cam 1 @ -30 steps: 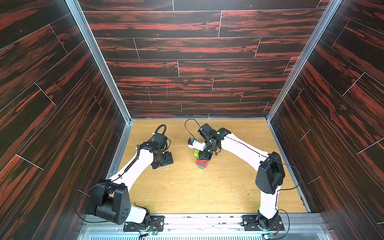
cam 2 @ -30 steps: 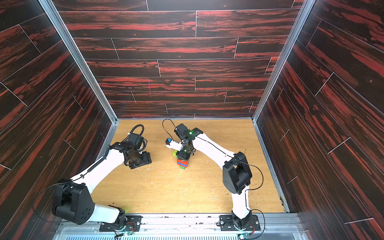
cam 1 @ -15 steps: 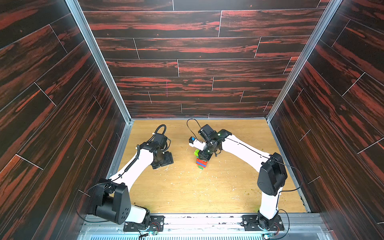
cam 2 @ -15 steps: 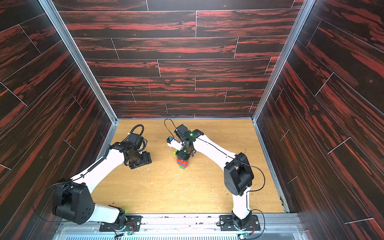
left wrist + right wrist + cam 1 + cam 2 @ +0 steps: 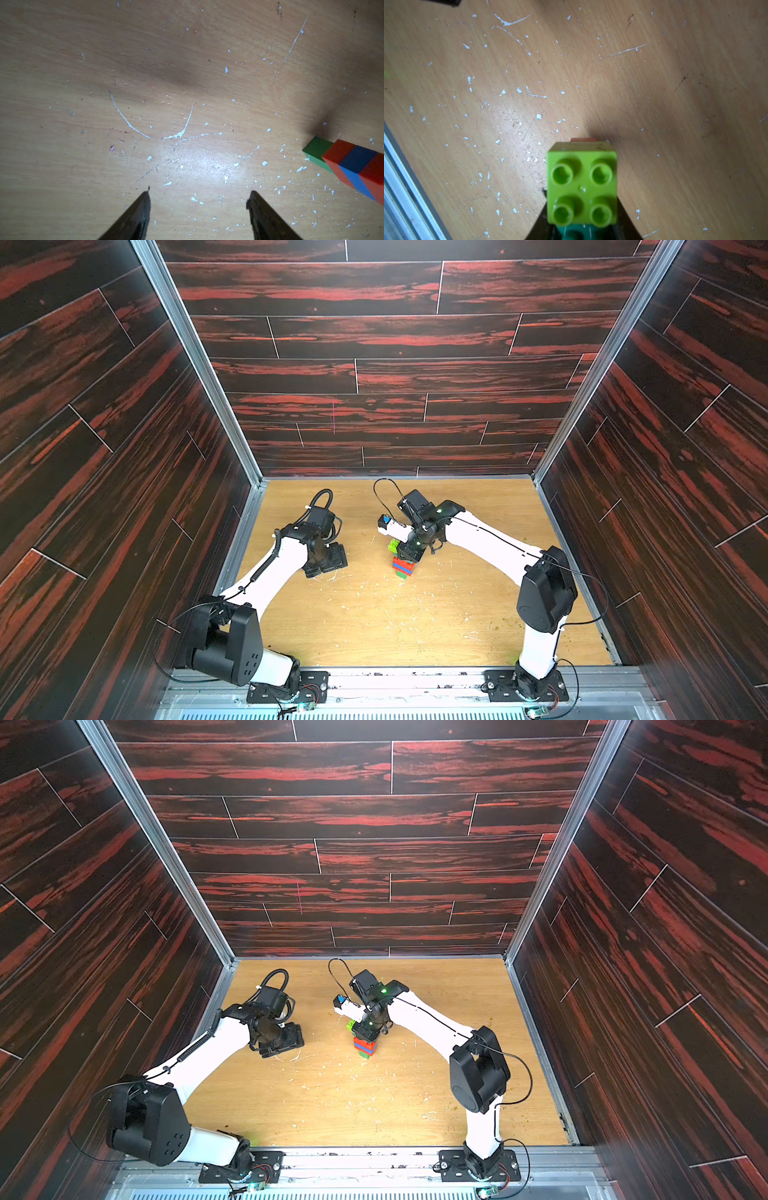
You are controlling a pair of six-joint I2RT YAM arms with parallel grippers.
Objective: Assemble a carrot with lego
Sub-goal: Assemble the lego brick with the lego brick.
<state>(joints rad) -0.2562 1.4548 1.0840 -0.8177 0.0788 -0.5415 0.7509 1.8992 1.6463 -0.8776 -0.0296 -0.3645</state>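
In both top views, a carrot of stacked green, red and blue plastic bricks (image 5: 402, 567) (image 5: 365, 1047) is standing midway between the wooden tabletop's (image 5: 374, 626) side edges, with the downward-reaching right claw (image 5: 407, 556) pinching its top. Left wrist view: the left claw (image 5: 199, 193) is hanging spread and empty, nearby. Right wrist view: the carrot's square lime studded brick (image 5: 581, 182) is facing the camera.

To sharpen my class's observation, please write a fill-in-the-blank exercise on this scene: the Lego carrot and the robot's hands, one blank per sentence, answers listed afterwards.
1. In the right wrist view, the lime brick shows ___ studs.
2. The left hand is open and holds ___.
3. On the carrot, the blue band sits between two ___ bricks.
4. The tip brick of the carrot is coloured ___.

Missing words: four; nothing; red; green.
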